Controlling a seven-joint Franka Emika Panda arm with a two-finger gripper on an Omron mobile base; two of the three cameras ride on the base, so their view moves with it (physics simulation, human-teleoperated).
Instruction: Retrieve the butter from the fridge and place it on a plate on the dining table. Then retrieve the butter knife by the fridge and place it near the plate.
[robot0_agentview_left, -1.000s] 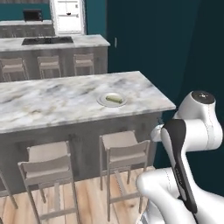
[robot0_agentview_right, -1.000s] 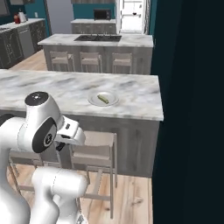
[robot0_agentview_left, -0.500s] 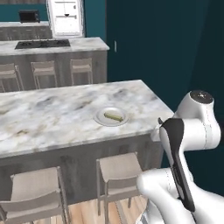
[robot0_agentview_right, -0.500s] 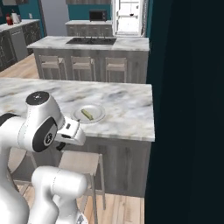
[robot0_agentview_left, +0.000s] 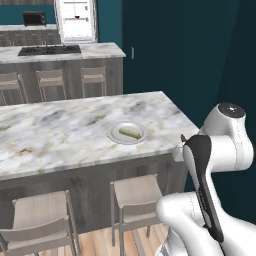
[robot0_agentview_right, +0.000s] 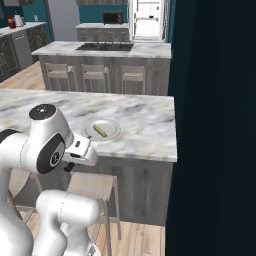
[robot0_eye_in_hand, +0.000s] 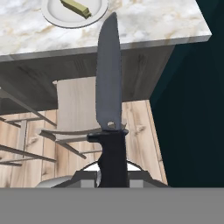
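— Marble counter (robot0_agentview_left: 60, 135), left to right: plate (robot0_agentview_left: 127, 133) with the butter (robot0_agentview_left: 129, 133) already on it. Where's my knife?

— Butter knife (robot0_eye_in_hand: 109, 87) is clamped in my pincer (robot0_eye_in_hand: 113, 177), low beside the counter's edge. Next I lift and set it near the plate.

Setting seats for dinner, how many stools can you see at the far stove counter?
3, in a row along the stove counter's near side: left stool, middle stool, right stool. More may be hidden.
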